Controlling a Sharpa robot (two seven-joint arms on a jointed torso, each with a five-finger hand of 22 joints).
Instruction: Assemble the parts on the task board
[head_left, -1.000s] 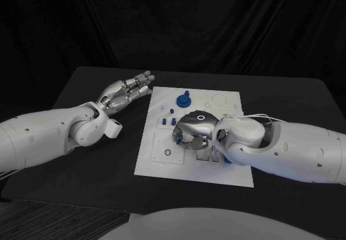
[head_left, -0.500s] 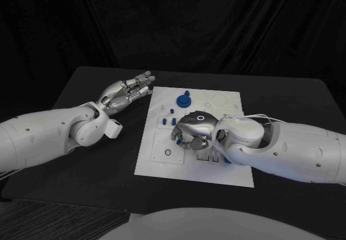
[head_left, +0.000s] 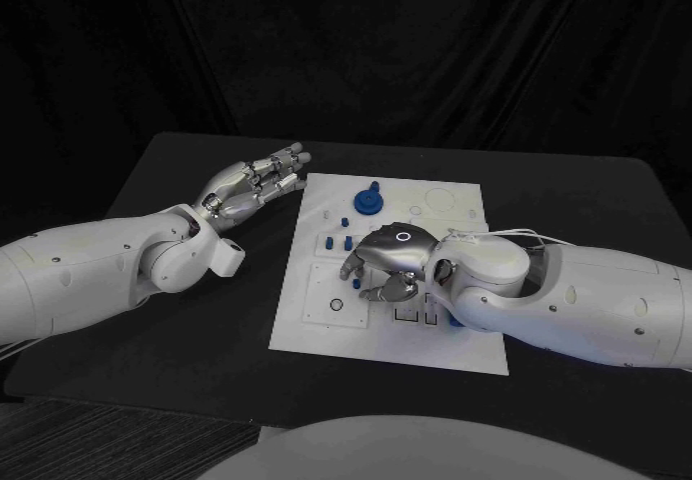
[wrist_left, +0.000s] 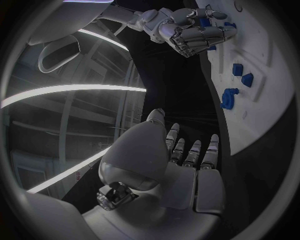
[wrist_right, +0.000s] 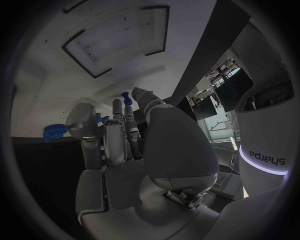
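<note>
The white task board (head_left: 433, 345) lies flat in the middle of the black surface (head_left: 173, 330). At its far end a blue gear-shaped part (head_left: 369, 201) stands with a small blue knob just beyond it, and a few small blue pegs (head_left: 335, 243) lie in a loose group nearer the board's middle, toward its left edge. A dark ring (head_left: 335, 304) sits in a square recess on the board's near left portion.

The right hand (head_left: 387, 268) hangs over the middle of the board, beside the pegs, palm down with its fingers curled inward. In the right wrist view a small blue part (wrist_right: 127, 97) shows at the fingertips (wrist_right: 117, 106), but whether the hand pinches it or merely hovers before it cannot be told. The same view shows a rectangular recess (wrist_right: 119, 42) in the board beyond the fingers and the blue gear (wrist_right: 55, 132) off to one side.

The left hand (head_left: 254, 182) rests apart from the board, over the bare surface just off the board's far left corner, fingers extended and slightly spread, holding nothing. The left wrist view shows these straight fingers (wrist_left: 194, 152) with the board's edge and its blue parts (wrist_left: 230, 97) beyond.
</note>
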